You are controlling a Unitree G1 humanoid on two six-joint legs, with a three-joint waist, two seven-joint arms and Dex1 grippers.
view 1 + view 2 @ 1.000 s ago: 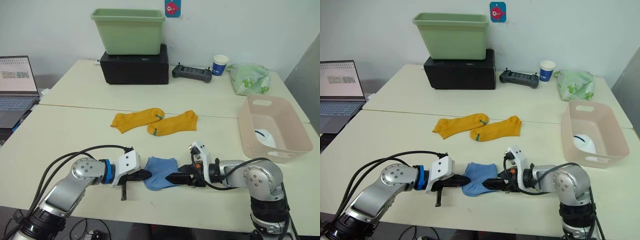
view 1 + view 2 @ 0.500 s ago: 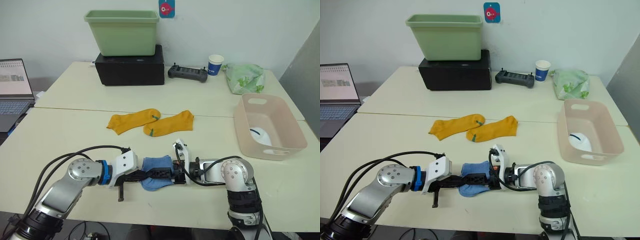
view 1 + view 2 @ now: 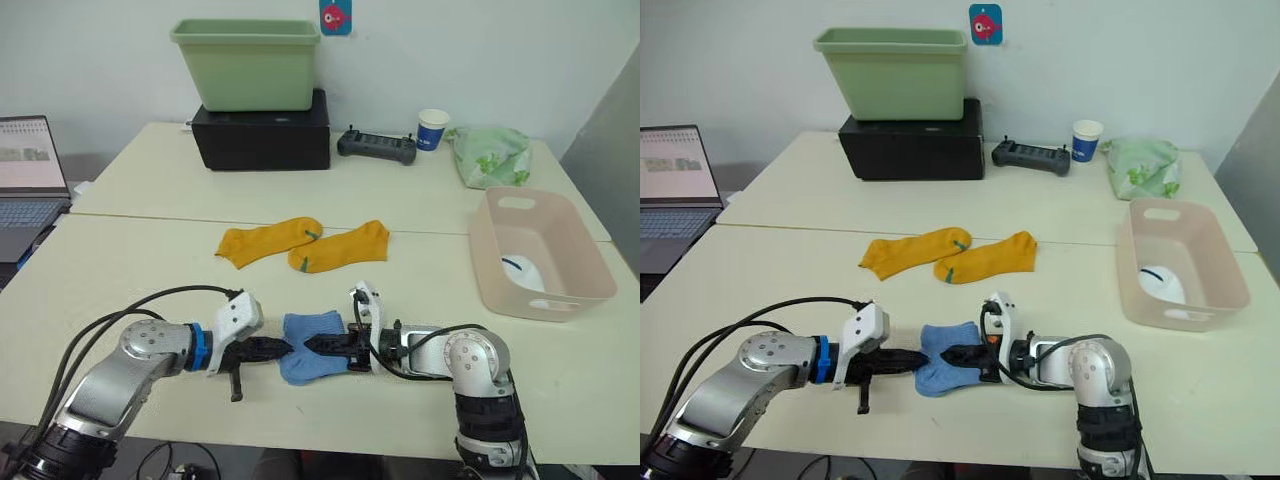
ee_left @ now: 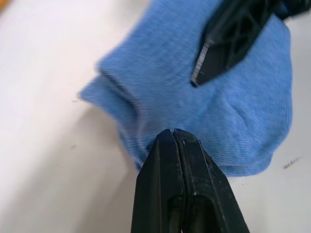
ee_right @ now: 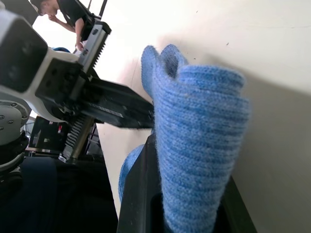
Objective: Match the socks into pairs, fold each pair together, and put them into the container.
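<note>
The folded light blue socks [image 3: 318, 333] lie near the table's front edge, with layered edges in the left wrist view [image 4: 160, 77]. My right gripper [image 3: 309, 345] reaches in from the right and is shut on a bunch of this blue fabric [image 5: 194, 121]. My left gripper [image 3: 287, 347] is shut, its tip [image 4: 172, 132] touching the socks' left edge. Two mustard socks [image 3: 266, 240] [image 3: 341, 246] lie flat side by side farther back. The pink container [image 3: 493, 238] stands at the right with a white sock [image 3: 522, 273] inside.
A green tub [image 3: 248, 63] sits on a black box [image 3: 260, 140] at the back. Beside it are a black controller [image 3: 376, 146], a paper cup [image 3: 432, 129] and a green-patterned cloth bundle [image 3: 490, 156]. A laptop [image 3: 28, 165] stands at the far left.
My right gripper's fingers have closed on the blue socks, bunching the fabric. My left arm has drawn back slightly to the left, still shut.
</note>
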